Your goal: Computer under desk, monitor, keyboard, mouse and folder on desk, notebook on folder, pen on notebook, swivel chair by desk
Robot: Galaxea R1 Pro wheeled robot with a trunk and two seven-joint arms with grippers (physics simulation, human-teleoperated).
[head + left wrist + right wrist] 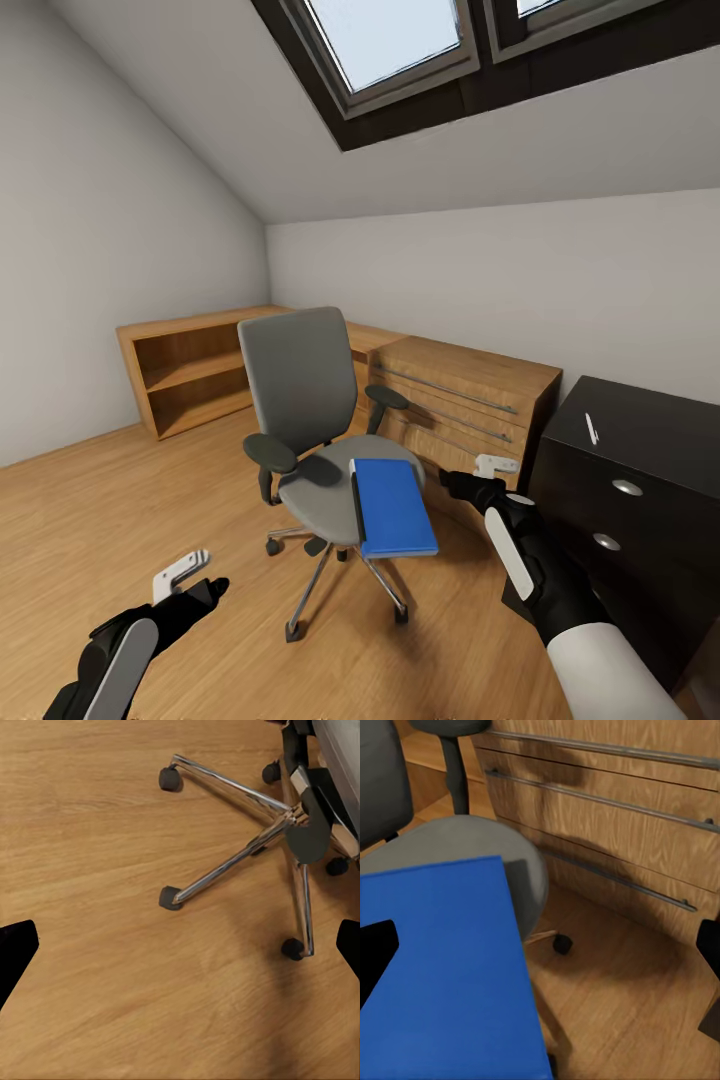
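1. left gripper (185, 574) low at the head view's left, over bare wood floor (100, 500), fingers spread apart, holding nothing. in the left wrist view its dark fingertips (16, 952) sit at both edges w/ floor between.
2. open wooden shelf unit (190, 365) stands vs the left wall, behind the chair.
3. swivel chair (300, 400) mid-room: grey back & seat, black armrests, chrome star base on casters. left wrist view looks down on that base (247, 851), well apart from the gripper.
4. blue folder (392, 505) lies flat on the chair seat, its right side overhanging the seat's front-right edge. in the right wrist view the folder (442, 967) is close below the cam.
5. wooden drawer unit (465, 395) w/ metal rail handles just behind/right of the chair.
6. right gripper (492, 466) hovers just beside the folder's right edge, not touching; fingers apart, nothing held.
7. black cabinet (640, 470) far right, a white pen (591, 429) lying on its top.
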